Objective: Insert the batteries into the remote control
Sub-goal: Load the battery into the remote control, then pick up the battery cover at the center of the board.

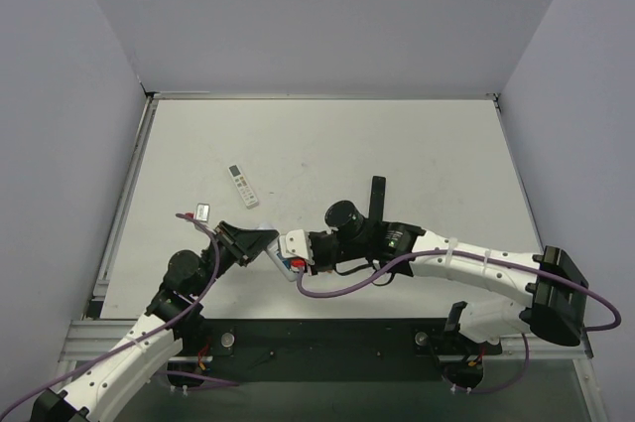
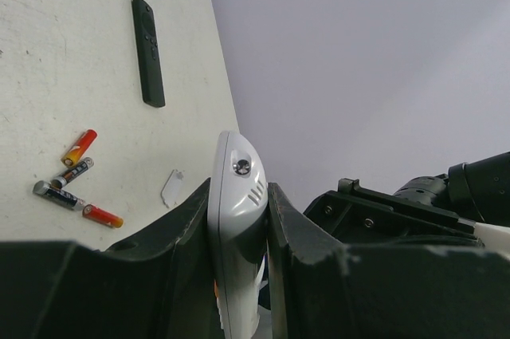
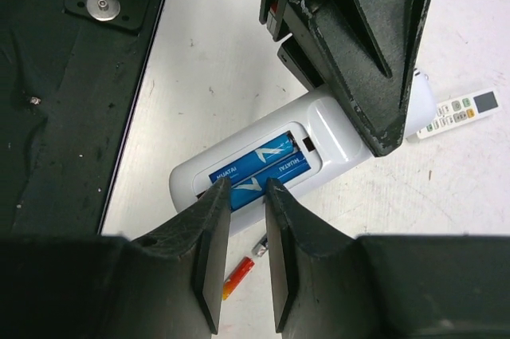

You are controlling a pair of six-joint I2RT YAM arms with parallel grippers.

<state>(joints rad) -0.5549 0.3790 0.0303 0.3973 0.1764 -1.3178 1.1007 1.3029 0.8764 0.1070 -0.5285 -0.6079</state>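
The remote control [image 3: 335,143] is a slim white one, held back-up well above the table. My left gripper [image 2: 237,189] is shut on one end of it. In the open recess two blue batteries [image 3: 259,165] lie side by side. My right gripper [image 3: 244,189] hovers over the nearer battery, jaws a little apart, and nothing is clamped between them. From above, both grippers meet at the remote control [image 1: 281,246], left gripper [image 1: 260,245] on its left and right gripper [image 1: 297,249] on its right.
Another white remote [image 1: 243,185] lies farther back, a black remote [image 1: 377,197] to the right. A small white battery cover [image 1: 202,211] lies near the loose cells. Red cells [image 2: 80,147] and dark grey ones [image 2: 56,194] sit on the table under the held remote.
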